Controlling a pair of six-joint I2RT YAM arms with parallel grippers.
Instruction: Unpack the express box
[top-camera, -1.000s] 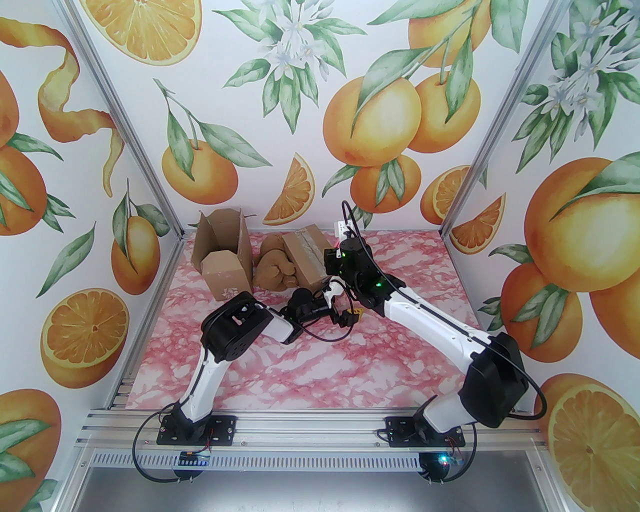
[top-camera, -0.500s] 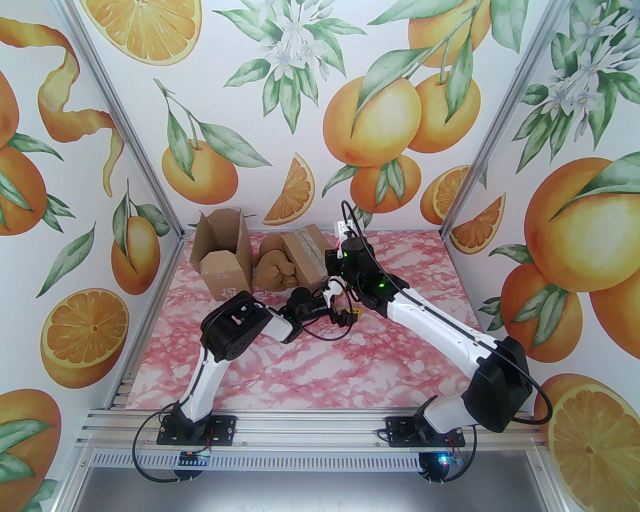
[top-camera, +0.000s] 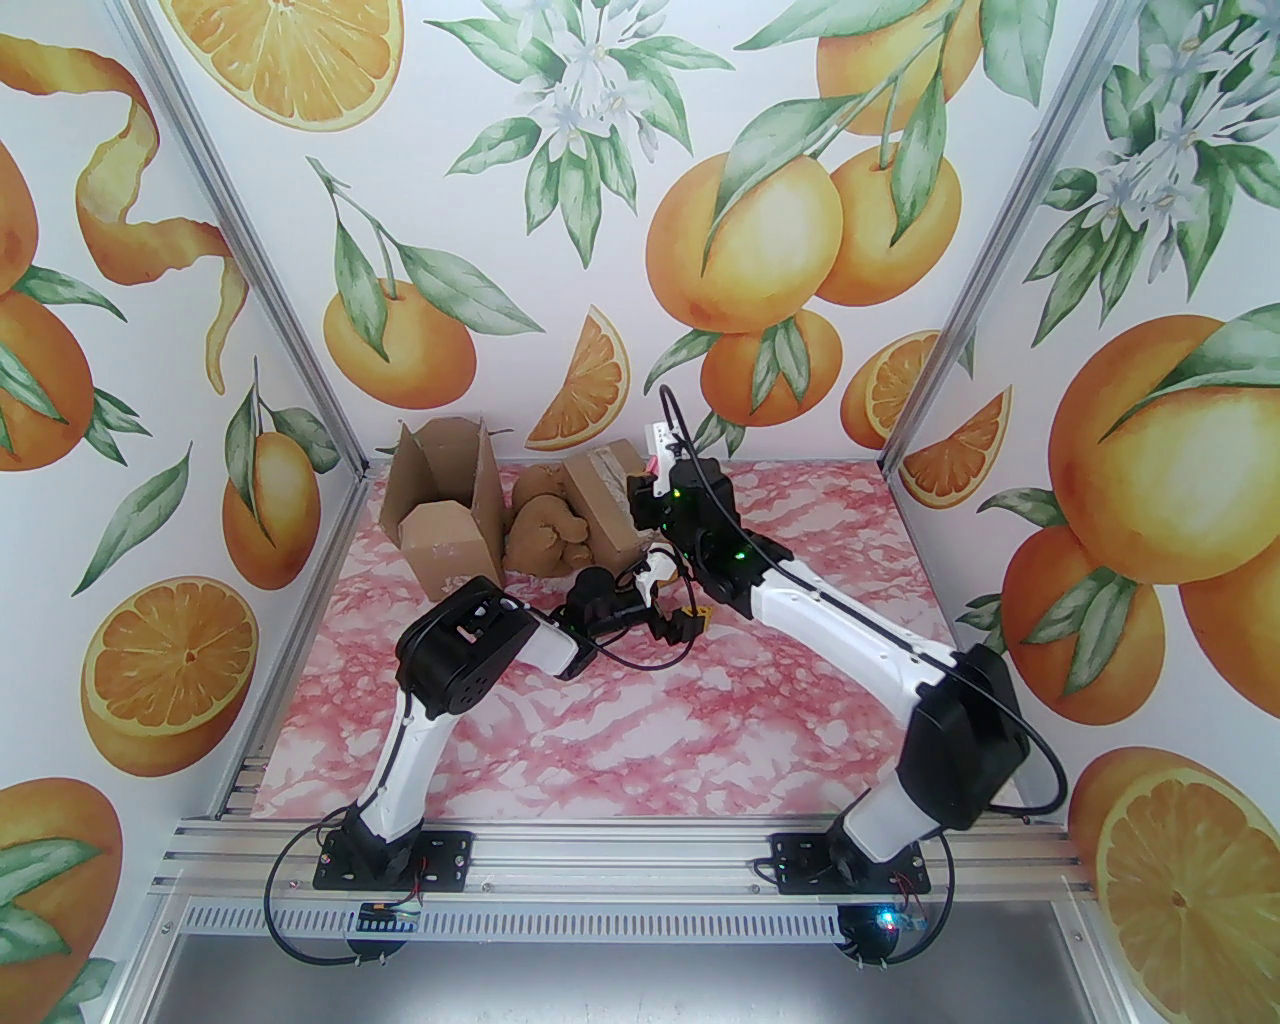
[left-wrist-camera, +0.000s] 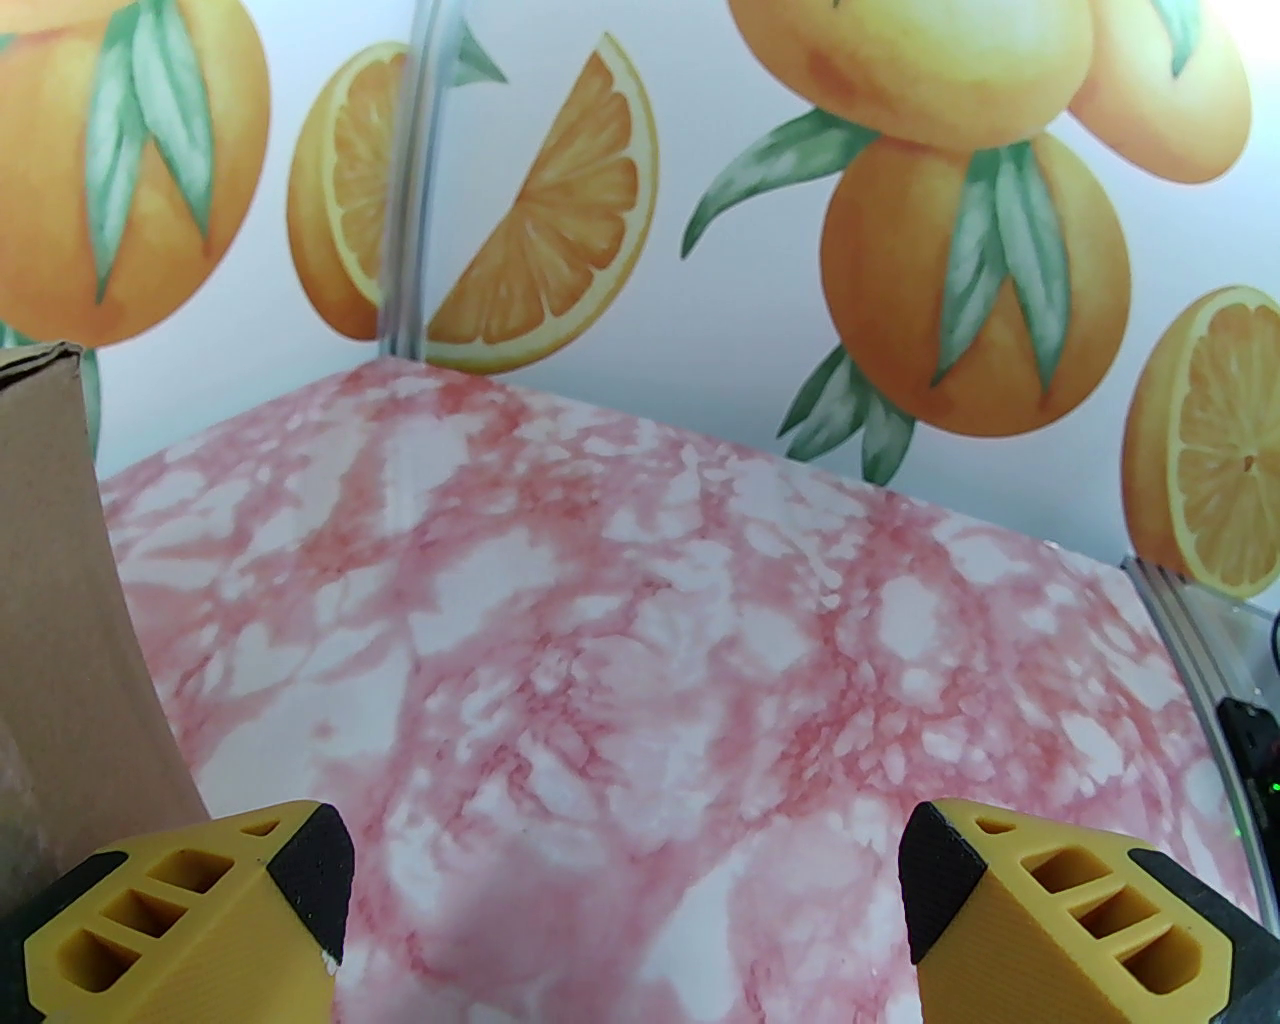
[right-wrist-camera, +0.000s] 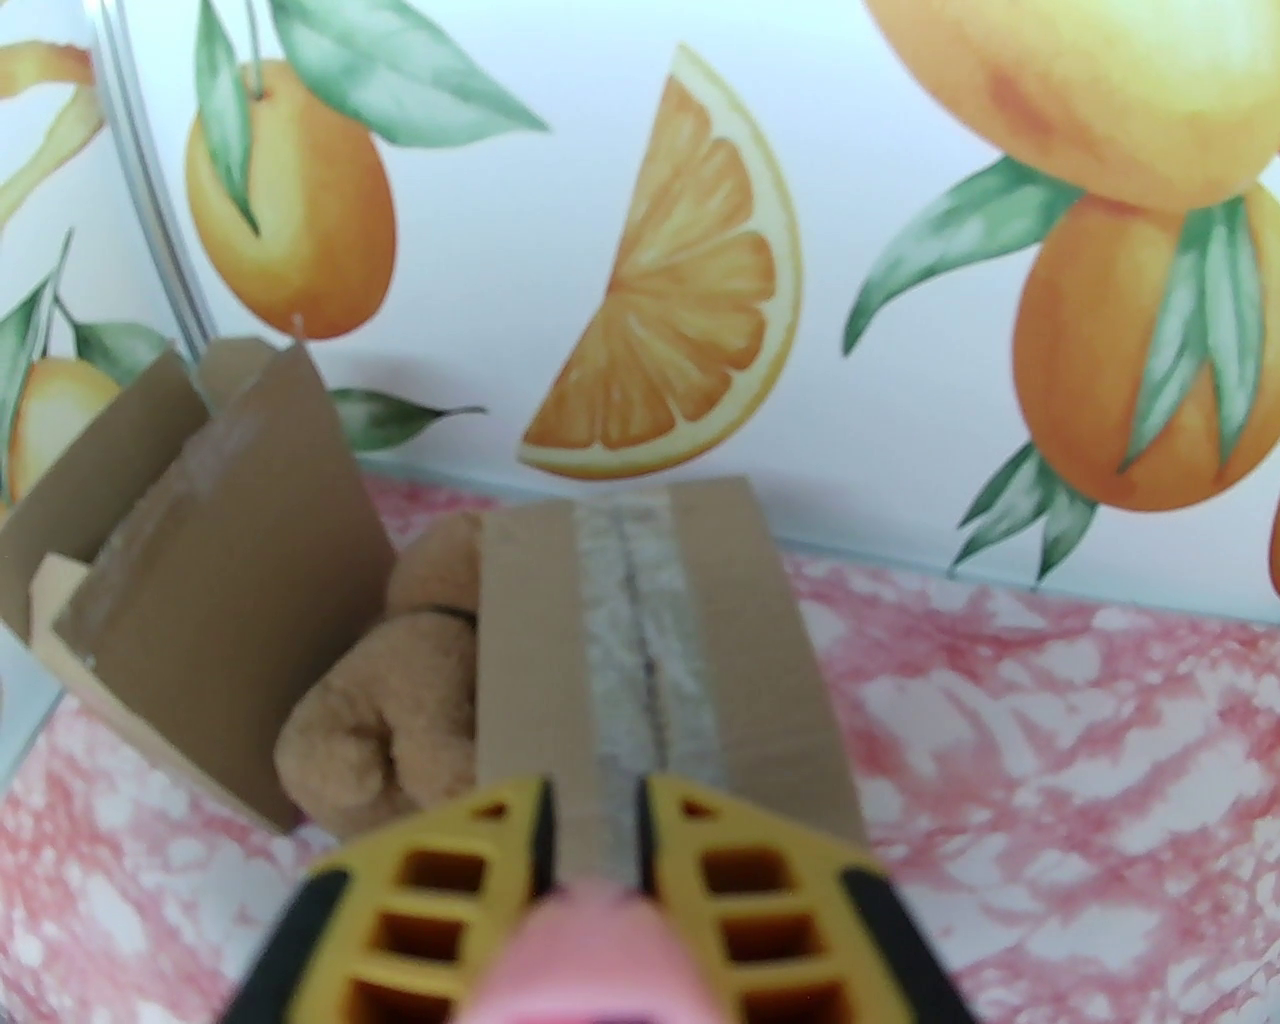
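Nearest my station, the left gripper (left-wrist-camera: 625, 900) hangs low over the pink marbled tabletop (top-camera: 640, 760), fingers spread wide and empty. Cardboard shows at the left edge of its wrist view, so I judge it is parked beside the box, ready to brace it.

Just beyond, the right gripper (right-wrist-camera: 597, 815) is drawn narrow around a blurred pink item (right-wrist-camera: 590, 950). I cannot identify it, though it could be a tool handle. The gripper points along the taped seam of the express box (right-wrist-camera: 650, 620), which lies at the far centre of the tabletop with its flaps closed. I judge this alignment deliberate, since the seam is the way in.

A brown plush toy (right-wrist-camera: 380, 720) rests against the box's left side. Beyond it, an open carton (right-wrist-camera: 200, 560) stands in the far left corner.
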